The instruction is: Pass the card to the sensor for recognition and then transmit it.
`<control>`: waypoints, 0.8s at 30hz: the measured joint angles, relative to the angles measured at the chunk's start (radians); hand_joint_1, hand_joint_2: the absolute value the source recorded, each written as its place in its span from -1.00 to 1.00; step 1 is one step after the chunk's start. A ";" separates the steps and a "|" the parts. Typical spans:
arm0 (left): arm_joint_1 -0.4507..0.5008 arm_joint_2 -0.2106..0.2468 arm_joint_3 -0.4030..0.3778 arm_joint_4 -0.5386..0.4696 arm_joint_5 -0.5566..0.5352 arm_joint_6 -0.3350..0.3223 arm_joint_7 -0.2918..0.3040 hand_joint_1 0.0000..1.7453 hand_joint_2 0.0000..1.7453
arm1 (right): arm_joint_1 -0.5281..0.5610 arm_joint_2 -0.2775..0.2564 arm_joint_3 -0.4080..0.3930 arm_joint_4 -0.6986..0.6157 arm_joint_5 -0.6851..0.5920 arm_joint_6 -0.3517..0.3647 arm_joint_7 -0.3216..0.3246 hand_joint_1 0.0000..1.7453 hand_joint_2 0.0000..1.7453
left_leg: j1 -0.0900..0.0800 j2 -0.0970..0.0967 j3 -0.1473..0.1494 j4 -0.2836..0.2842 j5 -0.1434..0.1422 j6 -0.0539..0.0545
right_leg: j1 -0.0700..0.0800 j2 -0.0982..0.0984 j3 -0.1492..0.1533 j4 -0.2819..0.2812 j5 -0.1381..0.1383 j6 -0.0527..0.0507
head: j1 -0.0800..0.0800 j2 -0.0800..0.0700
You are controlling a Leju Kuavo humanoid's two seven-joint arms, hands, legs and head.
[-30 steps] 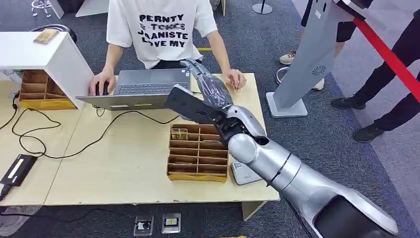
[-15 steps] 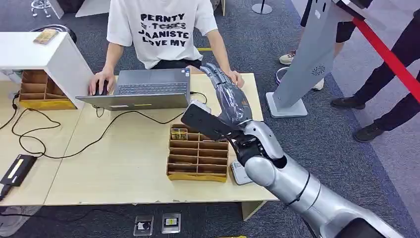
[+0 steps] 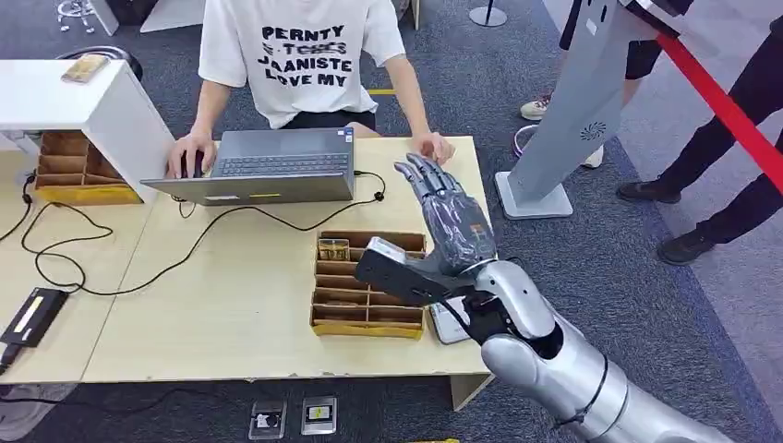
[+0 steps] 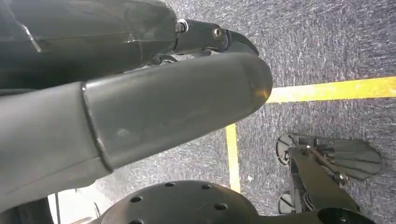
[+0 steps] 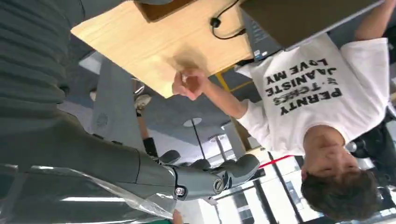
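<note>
Reaches in from the lower right: right hand (image 3: 448,217), held above the bench (image 3: 231,305) just right of the brown divided tray (image 3: 369,329). Shows fingers (image 3: 420,175) stretched out and slightly spread, pointing toward the far edge, with nothing between them. Carries a dark flat block at the wrist, jutting over the tray's right compartments. Lies on the bench beside the tray's near right corner, partly hidden under the arm: the pale grey sensor (image 3: 447,327). Sits in the tray's far left compartment, what looks like the card (image 3: 334,249), too small to be sure. Stands at the far edge: an open laptop (image 3: 277,166), a person (image 3: 305,55) behind it, one hand (image 3: 434,148) resting near the bench corner. Hangs over grey floor (image 4: 327,46) with a yellow line (image 4: 336,88): left hand (image 4: 140,107); cannot tell how its fingers lie.
</note>
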 joint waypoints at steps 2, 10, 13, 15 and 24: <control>0.000 0.000 0.000 0.000 -0.003 0.000 0.000 -1.00 -1.00 | 0.011 -0.010 0.002 -0.005 0.021 0.014 0.011 -1.00 1.00 | 0.000 0.000 0.000 0.000 0.000 0.000 | 0.000 0.000 0.000 0.000 0.000 0.000 | 0.000 0.000; 0.000 0.000 0.000 0.000 -0.006 0.000 0.000 -1.00 -1.00 | 0.031 -0.035 0.006 -0.006 0.072 0.061 0.031 -1.00 1.00 | 0.000 0.000 0.000 0.000 0.000 0.000 | 0.000 0.000 0.000 0.000 0.000 0.000 | 0.001 0.000; -0.001 0.000 0.000 0.000 -0.006 0.001 0.000 -1.00 -1.00 | 0.031 -0.039 0.008 -0.006 0.075 0.073 0.032 -1.00 1.00 | 0.000 0.000 0.000 0.000 0.000 0.000 | 0.000 0.000 0.000 0.000 0.000 0.000 | 0.000 0.000; -0.001 0.000 0.000 0.000 -0.004 0.003 0.000 -1.00 -1.00 | 0.031 -0.041 0.013 -0.004 0.075 0.078 0.032 -1.00 1.00 | 0.000 0.000 0.000 0.000 0.000 0.000 | 0.000 0.000 0.000 0.000 0.000 0.000 | 0.000 0.000; -0.001 -0.002 0.000 0.000 0.008 0.014 0.001 -1.00 -1.00 | 0.031 -0.041 0.034 0.020 0.074 0.113 0.032 -1.00 1.00 | 0.000 0.000 -0.001 0.000 0.000 0.000 | 0.000 -0.001 0.000 0.000 0.000 0.000 | 0.000 0.000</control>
